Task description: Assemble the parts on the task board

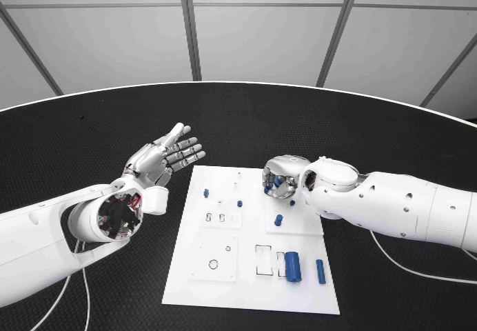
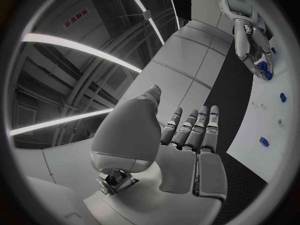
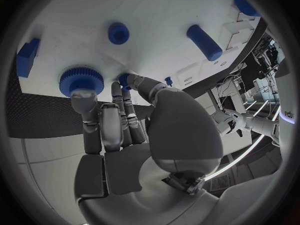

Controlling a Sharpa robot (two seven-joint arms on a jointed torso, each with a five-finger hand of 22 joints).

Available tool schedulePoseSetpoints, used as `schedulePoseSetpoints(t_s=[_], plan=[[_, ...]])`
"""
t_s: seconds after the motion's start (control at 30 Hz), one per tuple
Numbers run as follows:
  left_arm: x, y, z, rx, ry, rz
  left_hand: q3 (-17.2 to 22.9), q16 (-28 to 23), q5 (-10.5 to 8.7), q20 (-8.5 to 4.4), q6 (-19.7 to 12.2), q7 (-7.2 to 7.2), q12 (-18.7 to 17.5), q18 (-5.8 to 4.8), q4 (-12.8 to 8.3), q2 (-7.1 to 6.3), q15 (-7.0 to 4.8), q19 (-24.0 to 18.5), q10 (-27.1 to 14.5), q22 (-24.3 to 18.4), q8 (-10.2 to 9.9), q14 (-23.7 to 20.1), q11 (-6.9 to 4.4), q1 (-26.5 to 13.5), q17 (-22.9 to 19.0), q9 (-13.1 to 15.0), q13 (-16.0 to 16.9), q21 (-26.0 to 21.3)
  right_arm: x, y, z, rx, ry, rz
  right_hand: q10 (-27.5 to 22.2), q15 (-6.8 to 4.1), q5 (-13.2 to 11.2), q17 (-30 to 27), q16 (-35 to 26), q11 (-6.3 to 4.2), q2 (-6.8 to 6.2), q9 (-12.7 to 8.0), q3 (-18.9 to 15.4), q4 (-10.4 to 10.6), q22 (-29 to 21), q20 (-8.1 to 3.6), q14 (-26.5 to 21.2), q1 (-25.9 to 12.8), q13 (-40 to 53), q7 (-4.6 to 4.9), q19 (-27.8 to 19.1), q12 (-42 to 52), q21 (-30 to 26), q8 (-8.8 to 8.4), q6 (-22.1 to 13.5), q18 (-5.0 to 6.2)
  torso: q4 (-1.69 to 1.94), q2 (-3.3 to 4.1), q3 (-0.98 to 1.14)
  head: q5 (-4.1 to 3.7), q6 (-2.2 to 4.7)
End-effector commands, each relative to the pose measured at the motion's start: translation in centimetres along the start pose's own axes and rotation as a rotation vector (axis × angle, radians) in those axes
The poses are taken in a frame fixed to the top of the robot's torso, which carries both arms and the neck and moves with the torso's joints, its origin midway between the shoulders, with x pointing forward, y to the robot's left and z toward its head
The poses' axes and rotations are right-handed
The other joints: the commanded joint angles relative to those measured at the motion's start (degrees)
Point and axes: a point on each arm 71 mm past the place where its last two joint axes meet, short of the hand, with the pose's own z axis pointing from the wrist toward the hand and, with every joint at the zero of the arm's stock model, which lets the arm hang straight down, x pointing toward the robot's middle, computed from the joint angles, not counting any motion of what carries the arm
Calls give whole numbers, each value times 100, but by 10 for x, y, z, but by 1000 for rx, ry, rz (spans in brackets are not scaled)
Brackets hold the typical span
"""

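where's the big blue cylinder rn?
Head view: the big blue cylinder lies on the board near its front right corner, just left of a thinner blue rod, nearer the robot than the right hand.

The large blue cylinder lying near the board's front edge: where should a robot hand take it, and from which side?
Across its middle, from above. The large blue cylinder lies flat on the task board, its long sides exposed, with a thinner blue pin beside it, apart, so fingers should straddle its width.

white task board (image 1: 254, 276), blue parts (image 1: 292, 266), black table (image 1: 89, 138)
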Motion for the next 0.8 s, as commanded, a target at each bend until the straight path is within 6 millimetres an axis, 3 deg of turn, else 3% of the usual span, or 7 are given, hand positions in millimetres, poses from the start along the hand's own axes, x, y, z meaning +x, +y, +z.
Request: schedulePoseSetpoints(t_s=[0.03,0.33,0.8], plan=[[0,0,0,0,0,0,24,4,32,-9,25,794,32,1,-7,53,17,29,40,-9,39,-32,11,-7,-8,6,7,34,-1,0,0,-4,-17,4,104,-69,-36,23,47,-26,108,71,77,-28,67,-64,244,71,34,-20,0,69,54,81,87,-108,2,3,1,2,-13],[0,0,0,-1,-2,1,26,1,32,-9,28,793,32,1,-8,54,18,21,42,-12,40,-39,11,-5,-10,6,6,30,-5,5,-3,-26,-70,17,252,-113,-11,50,84,-80,149,195,78,-67,208,-103,252,80,104,-64,33,164,151,210,206,-126,8,13,3,-7,-21],[-2,0,1,0,-6,3,29,-6,32,-9,30,792,31,1,-9,57,19,20,40,-13,40,-58,11,-1,-14,7,5,29,-24,14,3,-21,-181,23,269,-122,53,81,116,-87,126,259,59,-65,273,-117,261,32,132,-65,44,177,193,251,212,-136,35,24,-19,7,9]])
